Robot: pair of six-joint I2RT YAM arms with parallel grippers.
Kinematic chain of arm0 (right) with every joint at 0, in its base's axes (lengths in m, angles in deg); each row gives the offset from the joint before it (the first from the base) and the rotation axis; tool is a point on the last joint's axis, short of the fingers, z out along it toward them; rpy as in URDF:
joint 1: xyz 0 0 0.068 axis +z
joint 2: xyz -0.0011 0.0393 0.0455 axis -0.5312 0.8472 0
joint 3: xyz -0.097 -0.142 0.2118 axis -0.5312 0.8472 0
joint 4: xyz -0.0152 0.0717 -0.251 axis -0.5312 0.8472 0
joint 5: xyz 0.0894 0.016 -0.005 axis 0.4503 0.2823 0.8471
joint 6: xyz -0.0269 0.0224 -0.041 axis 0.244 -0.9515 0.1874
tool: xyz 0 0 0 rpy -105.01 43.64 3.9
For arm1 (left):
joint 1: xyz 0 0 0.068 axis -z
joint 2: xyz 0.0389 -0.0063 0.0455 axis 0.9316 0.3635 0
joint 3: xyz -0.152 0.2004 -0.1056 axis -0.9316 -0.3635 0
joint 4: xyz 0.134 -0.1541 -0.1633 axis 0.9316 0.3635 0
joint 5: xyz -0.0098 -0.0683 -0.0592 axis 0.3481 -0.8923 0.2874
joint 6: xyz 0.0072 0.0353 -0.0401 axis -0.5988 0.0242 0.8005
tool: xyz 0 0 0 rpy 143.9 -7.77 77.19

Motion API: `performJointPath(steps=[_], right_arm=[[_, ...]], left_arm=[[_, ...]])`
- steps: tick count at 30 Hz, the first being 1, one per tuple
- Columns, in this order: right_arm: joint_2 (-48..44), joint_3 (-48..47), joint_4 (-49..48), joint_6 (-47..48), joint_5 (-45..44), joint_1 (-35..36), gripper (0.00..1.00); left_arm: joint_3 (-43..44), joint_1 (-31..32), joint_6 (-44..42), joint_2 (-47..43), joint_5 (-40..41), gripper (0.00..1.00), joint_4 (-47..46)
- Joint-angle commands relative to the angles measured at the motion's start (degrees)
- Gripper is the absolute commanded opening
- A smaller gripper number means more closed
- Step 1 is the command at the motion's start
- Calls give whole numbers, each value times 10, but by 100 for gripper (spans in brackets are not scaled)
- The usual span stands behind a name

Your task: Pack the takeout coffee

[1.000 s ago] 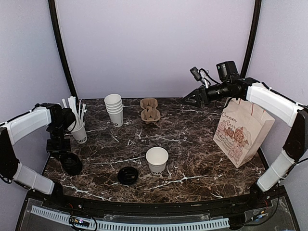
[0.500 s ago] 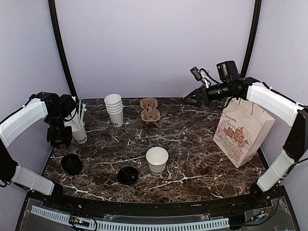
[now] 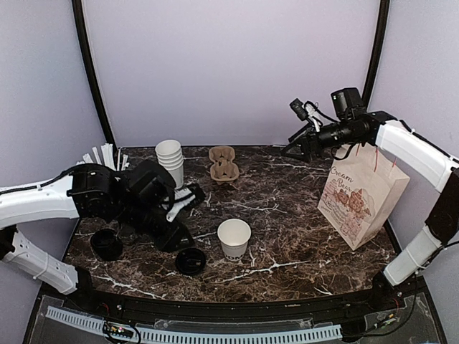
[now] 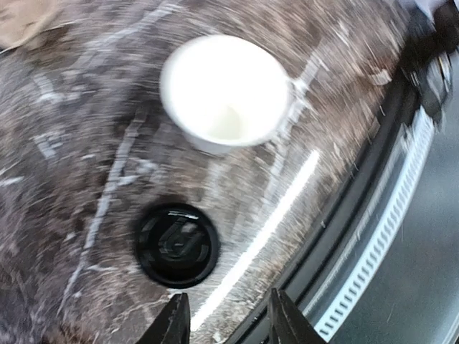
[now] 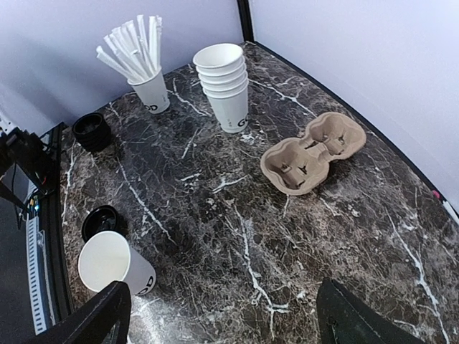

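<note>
The takeout coffee cup [image 3: 234,239] stands upright and uncovered near the table's front middle, white with black lettering; it also shows in the wrist views [image 4: 226,93] [image 5: 115,265]. Its round black lid [image 3: 191,261] [image 4: 177,245] lies flat on the marble just left of it. My left gripper [image 3: 174,236] [image 4: 228,322] hovers open and empty above the table, its fingertips just short of the lid. My right gripper [image 3: 300,145] [image 5: 226,322] hangs high over the back right, jaws wide open with nothing between them.
A printed paper bag [image 3: 361,197] stands at the right. A stack of nested white cups [image 3: 171,162] and a cardboard carrier [image 3: 223,163] sit at the back. Straws [image 3: 107,154] poke out behind my left arm. A stack of black lids [image 3: 106,244] sits front left.
My left arm has swung from the stack of lids and straw cup at the left to the middle, near the loose lid, and its jaws have widened. The right arm barely shifted.
</note>
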Motion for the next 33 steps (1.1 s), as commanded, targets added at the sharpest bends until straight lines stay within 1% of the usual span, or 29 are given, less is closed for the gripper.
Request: performJointPath(steps=[1,3,6,8,10,15,18,21,28,33], right_arm=[[-25,25,26,73,64,7,90],[-25,33,44,115,54,28,90],[-23,46,75,163,-7,78,89],[-24,58,81,178,-32,107,89],[-24,68,81,181,-31,122,89],[-22,86,67,175,-24,133,89],[-20,86,66,168,-13,135,89],[-21,85,65,162,-1,135,89],[-24,91,61,155,-1,134,89],[-21,90,61,153,1,135,89]], left_arm=[[-27,71,-79,42,-26,40,-45],[-30,93,-84,72,-17,39,-40],[-42,119,-83,114,-16,38,-46],[-58,130,-80,129,6,38,-57],[-76,132,-72,138,22,37,-69],[-104,132,-59,163,59,37,-91],[-105,132,-54,186,96,41,-89],[-108,132,-68,204,117,43,-90],[-111,119,-74,215,124,41,-99],[-113,113,-84,182,114,40,-106]])
